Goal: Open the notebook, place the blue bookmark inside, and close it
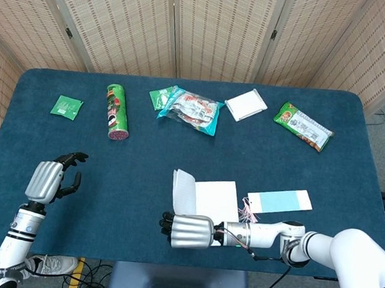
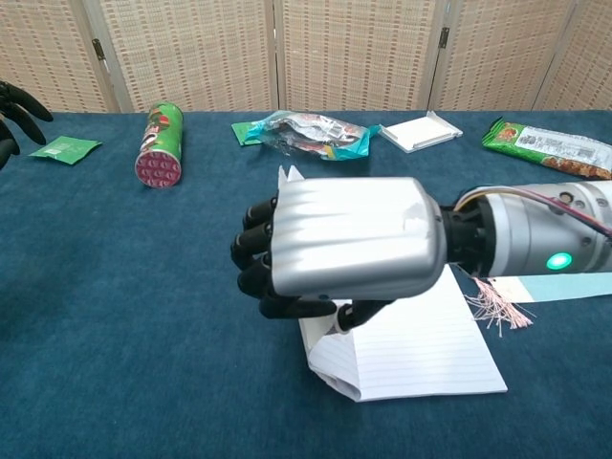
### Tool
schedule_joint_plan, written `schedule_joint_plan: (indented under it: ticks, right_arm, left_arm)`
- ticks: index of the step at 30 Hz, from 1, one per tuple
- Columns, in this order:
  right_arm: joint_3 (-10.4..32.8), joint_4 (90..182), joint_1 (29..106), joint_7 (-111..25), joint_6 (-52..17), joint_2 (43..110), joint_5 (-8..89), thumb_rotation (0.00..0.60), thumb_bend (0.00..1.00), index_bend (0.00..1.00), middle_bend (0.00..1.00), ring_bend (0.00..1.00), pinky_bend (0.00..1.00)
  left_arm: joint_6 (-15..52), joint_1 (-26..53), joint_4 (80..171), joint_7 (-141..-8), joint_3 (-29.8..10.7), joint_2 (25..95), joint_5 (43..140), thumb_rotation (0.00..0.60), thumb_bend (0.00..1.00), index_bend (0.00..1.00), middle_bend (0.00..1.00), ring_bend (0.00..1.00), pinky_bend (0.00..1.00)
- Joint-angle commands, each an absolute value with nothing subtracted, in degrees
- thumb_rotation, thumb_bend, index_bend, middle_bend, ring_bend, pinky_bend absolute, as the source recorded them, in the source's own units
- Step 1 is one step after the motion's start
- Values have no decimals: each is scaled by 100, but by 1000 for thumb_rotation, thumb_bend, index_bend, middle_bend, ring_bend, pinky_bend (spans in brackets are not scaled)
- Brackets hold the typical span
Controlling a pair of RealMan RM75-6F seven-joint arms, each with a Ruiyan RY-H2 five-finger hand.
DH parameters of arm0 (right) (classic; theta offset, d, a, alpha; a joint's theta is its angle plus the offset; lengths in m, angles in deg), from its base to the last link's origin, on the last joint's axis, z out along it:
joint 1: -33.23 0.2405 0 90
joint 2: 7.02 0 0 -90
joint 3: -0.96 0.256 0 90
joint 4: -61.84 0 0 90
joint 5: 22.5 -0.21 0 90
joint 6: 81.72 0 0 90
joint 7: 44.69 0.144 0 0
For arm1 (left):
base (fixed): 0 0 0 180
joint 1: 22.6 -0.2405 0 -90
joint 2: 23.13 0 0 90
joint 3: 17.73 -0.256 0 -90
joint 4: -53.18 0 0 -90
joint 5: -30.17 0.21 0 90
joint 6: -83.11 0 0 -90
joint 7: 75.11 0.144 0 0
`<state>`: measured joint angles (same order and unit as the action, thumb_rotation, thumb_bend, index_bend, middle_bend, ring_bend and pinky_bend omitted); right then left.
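Note:
The notebook [image 1: 216,199] lies open near the table's front edge, its lined page [image 2: 421,349] facing up. Its cover [image 1: 183,191] is raised and leans to the left. My right hand [image 1: 189,232] is at the cover's near edge with its fingers curled around it, and in the chest view this right hand [image 2: 344,251] hides most of the cover. The blue bookmark [image 1: 280,200] lies flat just right of the notebook, and its pink tassel [image 2: 488,308] touches the page edge. My left hand [image 1: 49,179] hovers at the front left, holding nothing, fingers apart.
A green chip can [image 1: 117,111] lies at the back left beside a small green packet [image 1: 67,106]. Snack bags [image 1: 192,109], a white pad [image 1: 245,104] and a green snack pack [image 1: 303,126] line the back. The blue table [image 1: 130,172] shows bare cloth between my hands.

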<state>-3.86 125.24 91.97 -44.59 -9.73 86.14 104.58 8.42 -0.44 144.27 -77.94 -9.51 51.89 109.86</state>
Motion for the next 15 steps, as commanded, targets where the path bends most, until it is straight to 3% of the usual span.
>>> schedule_joint_plan:
  ticks: [1, 13, 15]
  right_arm:
    - [-394, 12288, 9360, -4327, -916, 8817, 10469, 600, 204, 805, 542, 384, 407]
    - [-462, 11775, 9696, -4094, -1160, 9433, 10232, 600, 157, 804, 488, 373, 407]
    - [-469, 11736, 9711, -4116, -1228, 9500, 10166, 600, 146, 756, 459, 355, 407]
  left_arm:
    - [839, -48, 14438, -7780, -945, 5185, 10978, 600, 584, 303, 378, 409, 675]
    - [798, -91, 14406, -7748, -888, 5155, 10895, 600, 584, 303, 378, 409, 676]
    - [791, -103, 14410, -7741, -882, 5132, 10878, 600, 584, 303, 378, 409, 676]
